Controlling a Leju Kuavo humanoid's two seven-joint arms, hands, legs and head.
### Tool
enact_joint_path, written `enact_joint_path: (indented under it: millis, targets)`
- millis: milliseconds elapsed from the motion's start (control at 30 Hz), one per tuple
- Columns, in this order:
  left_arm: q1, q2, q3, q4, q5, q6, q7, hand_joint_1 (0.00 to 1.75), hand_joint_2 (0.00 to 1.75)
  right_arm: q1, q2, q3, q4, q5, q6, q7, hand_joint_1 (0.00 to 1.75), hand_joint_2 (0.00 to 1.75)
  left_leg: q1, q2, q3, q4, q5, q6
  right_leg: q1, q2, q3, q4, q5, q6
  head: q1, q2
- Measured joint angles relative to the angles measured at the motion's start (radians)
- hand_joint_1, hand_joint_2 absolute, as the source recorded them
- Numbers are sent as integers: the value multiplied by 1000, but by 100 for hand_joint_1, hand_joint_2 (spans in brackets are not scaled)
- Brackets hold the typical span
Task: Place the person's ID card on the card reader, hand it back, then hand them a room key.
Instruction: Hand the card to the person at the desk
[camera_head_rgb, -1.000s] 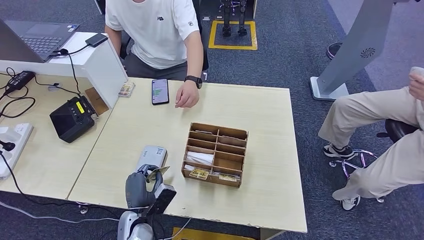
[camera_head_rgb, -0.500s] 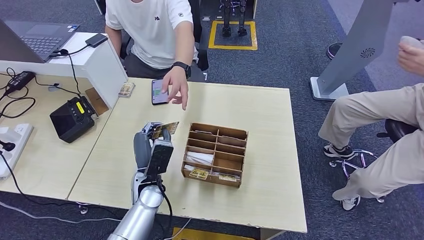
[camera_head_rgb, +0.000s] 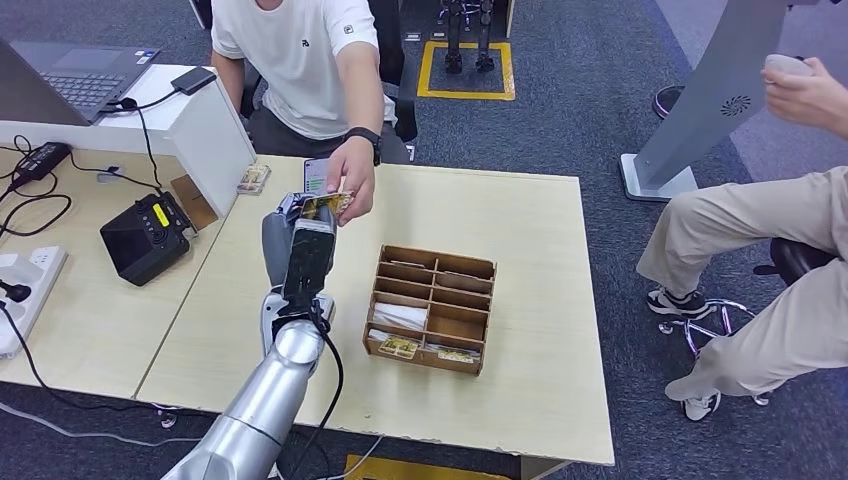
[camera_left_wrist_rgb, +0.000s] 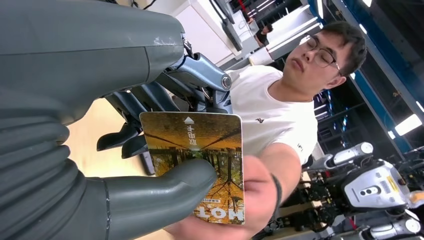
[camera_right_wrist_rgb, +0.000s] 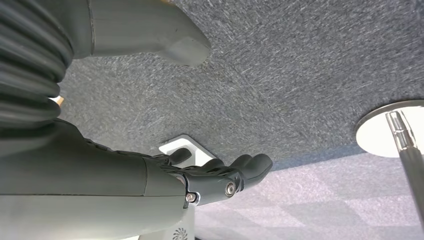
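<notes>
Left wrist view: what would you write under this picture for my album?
The robot's left hand holds out a card as a person's hand takes its far end.

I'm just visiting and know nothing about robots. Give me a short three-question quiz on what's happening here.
1. True or false: the robot's left hand holds the orange-and-brown picture card.
2. What else touches that card? A) the person's hand B) the wooden compartment box C) the black phone
3. Fill in: the robot's right hand hangs over grey ____.

Key: 1 true; 2 A; 3 carpet.
</notes>
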Motion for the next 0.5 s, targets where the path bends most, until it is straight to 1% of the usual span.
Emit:
enact_joint_path:
  millis: [67,100,133,200,233,267,367,500]
  targets:
    - [-39,6,0,29,8,9,11,175,175,-1,0,0,3,0,0,-4,0,175,0,0,0,0,0,0,0,0,0,0,0,0,0,0]
    - [-57,8,0,44,9,14,14,151,175,-2,0,0,5,0,0,-5,0,175,0,0,0,0,0,-1,0,0,0,0,1,-1,0,0]
    - [-74,10,0,59,8,18,17,111,175,-3,0,0,6,0,0,-6,0,175,0,0,0,0,1,-1,0,0,0,0,1,-1,0,0]
    - [-106,13,0,91,2,22,23,24,175,-5,0,0,9,1,0,-8,0,175,0,0,0,0,1,-1,0,0,0,0,1,-1,0,0]
    - [-120,14,0,106,-2,22,27,3,175,-5,0,0,10,2,0,-10,0,175,0,0,0,0,1,-1,0,0,0,0,1,-1,0,0]
    - [-133,15,0,121,-6,23,32,0,175,-6,0,0,12,3,0,-13,0,175,0,0,0,0,1,-1,0,0,0,0,1,-1,0,0]
    - [-162,15,0,157,-13,23,39,0,175,-8,0,0,21,-8,0,-23,0,175,0,0,0,0,1,-1,0,0,0,0,1,-1,0,0]
    - [-178,14,1,182,-13,25,30,0,175,-11,0,0,38,-22,0,-33,0,175,0,0,0,0,1,-1,0,0,0,0,1,-1,0,0]
